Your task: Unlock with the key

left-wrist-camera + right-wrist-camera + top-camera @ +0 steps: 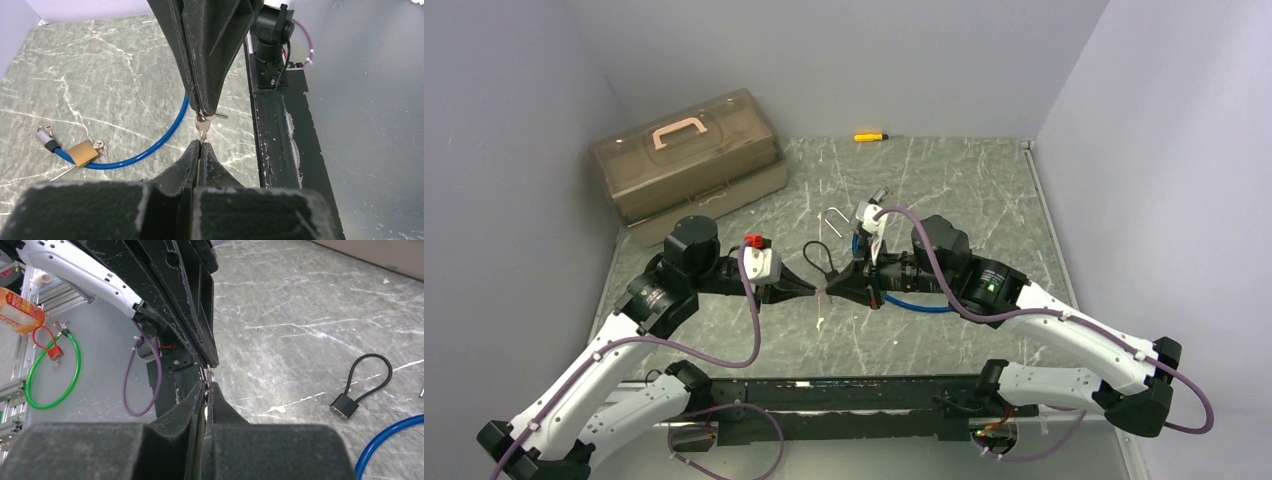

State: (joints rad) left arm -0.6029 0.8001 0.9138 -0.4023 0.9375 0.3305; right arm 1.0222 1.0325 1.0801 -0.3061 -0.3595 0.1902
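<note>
One key [201, 129] and brass padlock [83, 152] show together only from the left wrist.

The tabletop [100, 75] looks like smooth, matt grey-green stone with white veins. The key [201, 129] is bright bare metal. In the lower left, the padlock [83, 153] has a glossy brass body and the separate cable [150, 147] lock a shiny blue plastic coat. The left end effector [200, 146] is matt black, scuffed at the edges.
</note>
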